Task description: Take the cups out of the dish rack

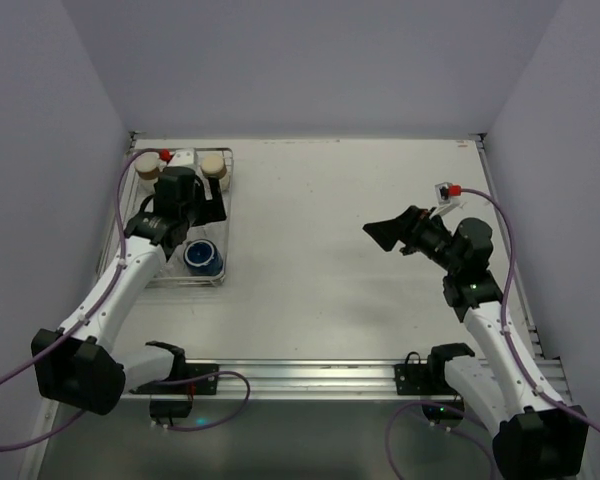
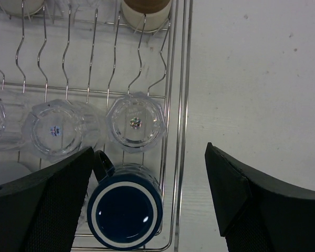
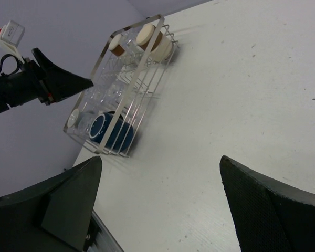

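Here the left gripper (image 2: 149, 157) hangs wide open and empty over the dish rack (image 2: 178, 105) on the table's (image 1: 330, 250) left side. The navy mug (image 2: 125, 212), clear tumblers (image 2: 135, 122) and tan cups (image 2: 146, 10) sit inside the rack. The right gripper (image 3: 161, 160), likewise spread wide and holding nothing, is well apart from the rack.

A white table (image 1: 320, 250) stands between pale grey walls (image 1: 310, 60).

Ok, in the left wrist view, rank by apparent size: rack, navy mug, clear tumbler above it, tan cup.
1. rack
2. navy mug
3. clear tumbler, clearly smaller
4. tan cup, though the frame edge cuts it off, so that's unsure
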You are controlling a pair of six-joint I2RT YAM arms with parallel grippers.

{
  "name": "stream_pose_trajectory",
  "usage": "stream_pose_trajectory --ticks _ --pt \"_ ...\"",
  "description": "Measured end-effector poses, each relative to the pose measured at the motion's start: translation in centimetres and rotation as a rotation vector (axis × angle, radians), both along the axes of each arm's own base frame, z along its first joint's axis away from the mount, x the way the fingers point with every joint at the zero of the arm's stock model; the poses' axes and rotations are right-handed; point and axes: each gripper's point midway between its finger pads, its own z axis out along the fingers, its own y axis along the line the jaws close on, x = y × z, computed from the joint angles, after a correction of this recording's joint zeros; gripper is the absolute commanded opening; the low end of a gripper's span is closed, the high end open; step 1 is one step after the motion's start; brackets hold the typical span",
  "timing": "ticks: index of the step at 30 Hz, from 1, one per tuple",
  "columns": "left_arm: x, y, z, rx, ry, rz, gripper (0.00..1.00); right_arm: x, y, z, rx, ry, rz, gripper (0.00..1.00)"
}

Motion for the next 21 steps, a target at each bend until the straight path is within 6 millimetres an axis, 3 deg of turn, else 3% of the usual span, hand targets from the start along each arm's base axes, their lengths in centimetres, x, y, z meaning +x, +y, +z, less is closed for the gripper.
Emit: stream_pose_trajectory --ticks 5,21 --pt "1.3 0.5 -1.6 0.058 0.041 0.045 0.87 0.3 0.0 -1.1 -0.014 0.041 -0.007 0.95" --pt "3.6 1.2 -6.8 0.143 0.17 0.106 0.89 0.0 1.0 -1.5 -0.025 0.048 0.024 0.95"
